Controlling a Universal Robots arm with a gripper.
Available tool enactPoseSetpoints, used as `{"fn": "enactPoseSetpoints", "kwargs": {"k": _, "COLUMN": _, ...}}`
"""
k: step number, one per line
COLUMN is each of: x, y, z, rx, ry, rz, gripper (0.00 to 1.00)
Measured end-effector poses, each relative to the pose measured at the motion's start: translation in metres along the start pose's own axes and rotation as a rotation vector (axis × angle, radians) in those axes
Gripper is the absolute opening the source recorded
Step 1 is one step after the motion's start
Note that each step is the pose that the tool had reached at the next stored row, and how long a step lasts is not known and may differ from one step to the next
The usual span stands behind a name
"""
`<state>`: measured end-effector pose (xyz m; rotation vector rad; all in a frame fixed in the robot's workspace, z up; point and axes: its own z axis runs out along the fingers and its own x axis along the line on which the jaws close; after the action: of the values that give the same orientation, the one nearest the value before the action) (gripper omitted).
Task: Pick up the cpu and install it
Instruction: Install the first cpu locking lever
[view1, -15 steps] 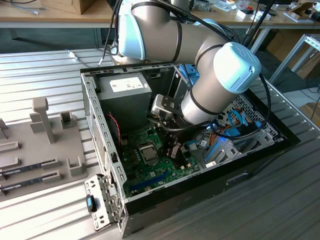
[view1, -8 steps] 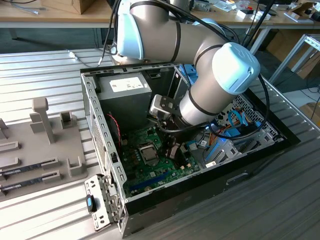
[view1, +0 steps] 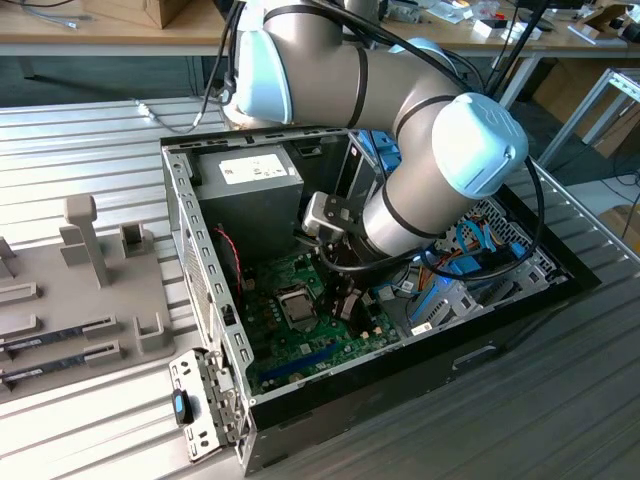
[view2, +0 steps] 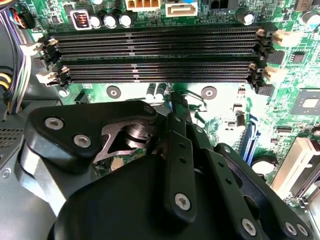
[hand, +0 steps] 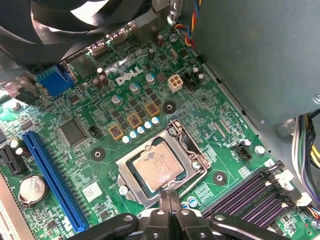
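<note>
Silver-topped cpu (hand: 156, 164): one, sat in socket (hand: 162, 169) just beyond gripper (hand: 169, 196); fingers together, holding nothing.

Silver-topped cpu (hand: 158, 164); green motherboard (hand: 95, 107); blue slot (hand: 52, 175); black end effector (hand: 169, 201); grey power supply (view1: 250, 175).

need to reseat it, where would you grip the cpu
By two opposite bare edges of the cpu, coming straight down from above: it lies flat in the socket with the metal frame close around it, so probably only the top is free. The gripper sits beside it.
</note>
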<state>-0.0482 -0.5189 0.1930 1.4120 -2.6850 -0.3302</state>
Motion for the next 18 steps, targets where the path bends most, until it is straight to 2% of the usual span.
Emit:
{"fn": "enactPoseSetpoints", "kwargs": {"k": 4, "x": 0.0012, "y": -0.0012, "z": 0.0015, "rx": -0.0024, "ry": -0.0032, "rz": -0.001, "gripper": 0.11}}
{"fn": "enactPoseSetpoints", "kwargs": {"k": 5, "x": 0.0034, "y": -0.0016, "z": -0.0005, "rx": -0.0014, "ry": 0.0008, "rz": 0.0, "gripper": 0.11}}
{"fn": "enactPoseSetpoints", "kwargs": {"k": 7, "x": 0.0031, "y": -0.0018, "z": 0.0005, "rx": -0.0024, "ry": -0.0018, "rz": 0.0, "gripper": 0.11}}
{"fn": "enactPoseSetpoints", "kwargs": {"k": 12, "x": 0.003, "y": -0.0019, "z": 0.0008, "rx": -0.0027, "ry": -0.0025, "rz": 0.0, "gripper": 0.11}}
{"fn": "enactPoseSetpoints", "kwargs": {"k": 13, "x": 0.0021, "y": -0.0018, "z": 0.0013, "rx": -0.0033, "ry": -0.0045, "rz": -0.001, "gripper": 0.11}}
{"fn": "enactPoseSetpoints", "kwargs": {"k": 15, "x": 0.0018, "y": -0.001, "z": -0.0016, "rx": -0.0038, "ry": -0.0058, "rz": -0.001, "gripper": 0.11}}
{"fn": "enactPoseSetpoints", "kwargs": {"k": 16, "x": 0.0016, "y": 0.0002, "z": -0.006, "rx": -0.0045, "ry": -0.0076, "rz": -0.001, "gripper": 0.11}}
{"fn": "enactPoseSetpoints", "kwargs": {"k": 17, "x": 0.0019, "y": 0.0013, "z": -0.0114, "rx": -0.0035, "ry": -0.0052, "rz": -0.001, "gripper": 0.11}}
{"fn": "enactPoseSetpoints", "kwargs": {"k": 18, "x": 0.0017, "y": 0.0017, "z": -0.0129, "rx": -0.0036, "ry": -0.0053, "rz": -0.001, "gripper": 0.11}}
